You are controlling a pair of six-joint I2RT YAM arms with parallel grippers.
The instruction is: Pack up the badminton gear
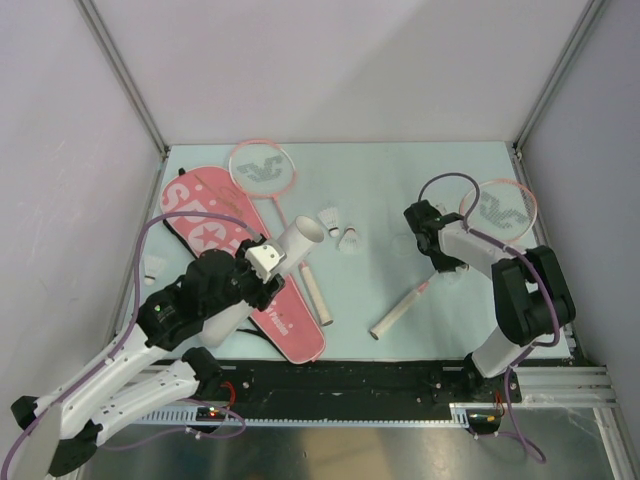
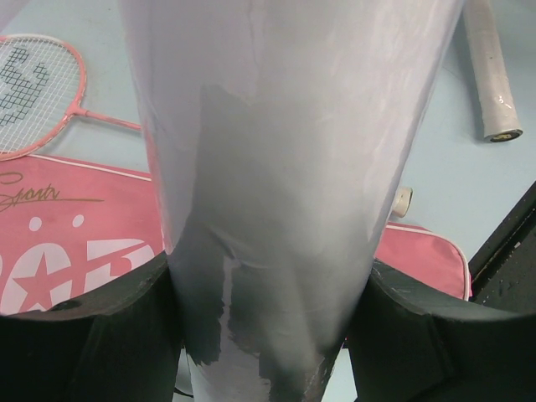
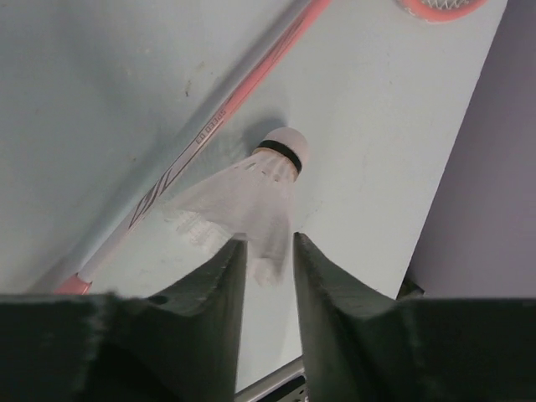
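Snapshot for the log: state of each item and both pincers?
left pincer: shut on tube
tube: held tilted over bag
right pincer: closing on shuttlecock
shuttlecock: feathers between pincer tips
bag: flat on table, looks closed
far racket: loose on table
right racket: loose on table
other shuttlecocks: loose, outside tube

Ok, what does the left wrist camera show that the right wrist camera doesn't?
Only the left wrist view shows the white tube clamped in the left claw, the pink bag and a pale handle. Only the right wrist view shows a shuttlecock, its feather skirt between the tips of the right claw, beside a pink racket shaft. Both views show the pale blue table and parts of a pink racket.
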